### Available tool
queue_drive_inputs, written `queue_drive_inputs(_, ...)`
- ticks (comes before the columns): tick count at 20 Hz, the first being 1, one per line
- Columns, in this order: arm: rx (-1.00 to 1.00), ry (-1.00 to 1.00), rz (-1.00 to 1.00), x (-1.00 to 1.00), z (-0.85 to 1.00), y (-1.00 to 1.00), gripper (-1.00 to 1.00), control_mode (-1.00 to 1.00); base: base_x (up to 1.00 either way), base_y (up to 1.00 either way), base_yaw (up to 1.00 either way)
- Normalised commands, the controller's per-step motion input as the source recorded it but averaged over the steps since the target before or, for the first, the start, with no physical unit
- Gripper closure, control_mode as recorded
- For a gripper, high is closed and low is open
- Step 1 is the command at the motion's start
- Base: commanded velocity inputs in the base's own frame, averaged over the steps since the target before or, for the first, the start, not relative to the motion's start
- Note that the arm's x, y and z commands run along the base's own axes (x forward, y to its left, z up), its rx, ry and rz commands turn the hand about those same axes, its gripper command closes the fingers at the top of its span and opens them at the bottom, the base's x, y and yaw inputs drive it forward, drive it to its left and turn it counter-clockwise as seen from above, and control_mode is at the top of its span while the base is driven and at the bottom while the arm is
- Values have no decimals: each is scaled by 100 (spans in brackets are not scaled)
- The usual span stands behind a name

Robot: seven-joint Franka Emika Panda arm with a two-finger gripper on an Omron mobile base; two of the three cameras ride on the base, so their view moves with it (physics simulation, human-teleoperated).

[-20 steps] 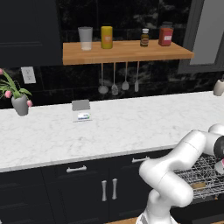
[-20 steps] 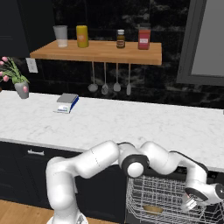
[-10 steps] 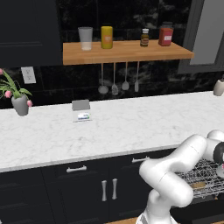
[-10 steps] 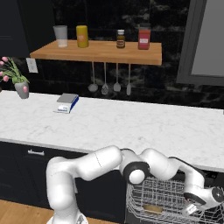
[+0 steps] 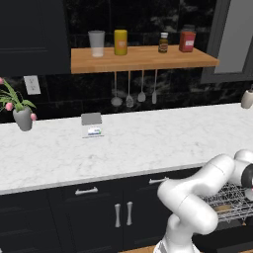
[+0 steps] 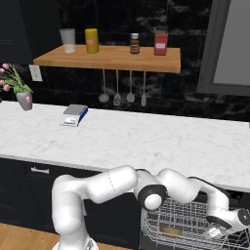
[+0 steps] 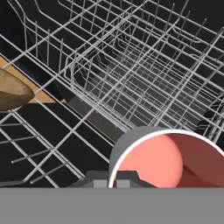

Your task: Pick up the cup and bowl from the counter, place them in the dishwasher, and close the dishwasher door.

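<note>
Clenched on the rim of a grey cup with a coral-pink inside (image 7: 168,159), your end effector (image 6: 215,233) hangs low over the silver wire pull-out rack (image 6: 178,222) of the black dishwasher. You can see a brown bowl (image 7: 12,91) already lying in that rack (at the hand view's left edge). Above, the white marble bench (image 5: 148,136) carries a small grey kitchen scale (image 5: 92,123).

cup (image 7: 168,159): your hand view's lower edge cuts its rim.
bowl (image 7: 13,89): left edge cuts it.
shelf jar (image 5: 162,42): label too small to read.
</note>
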Motion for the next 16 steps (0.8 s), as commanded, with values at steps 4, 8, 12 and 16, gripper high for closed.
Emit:
queue_drive_inputs(4, 5, 0, 0, 0, 0, -26, 100, -100, 0, 0, 0)
queue_drive_inputs(8, 5, 0, 0, 0, 0, -28, 100, -100, 0, 0, 0)
queue_drive_inputs(12, 7, 0, 0, 0, 0, -22, 100, -100, 0, 0, 0)
queue_drive_inputs(16, 12, -6, 0, -7, 0, -5, 100, -100, 0, 0, 0)
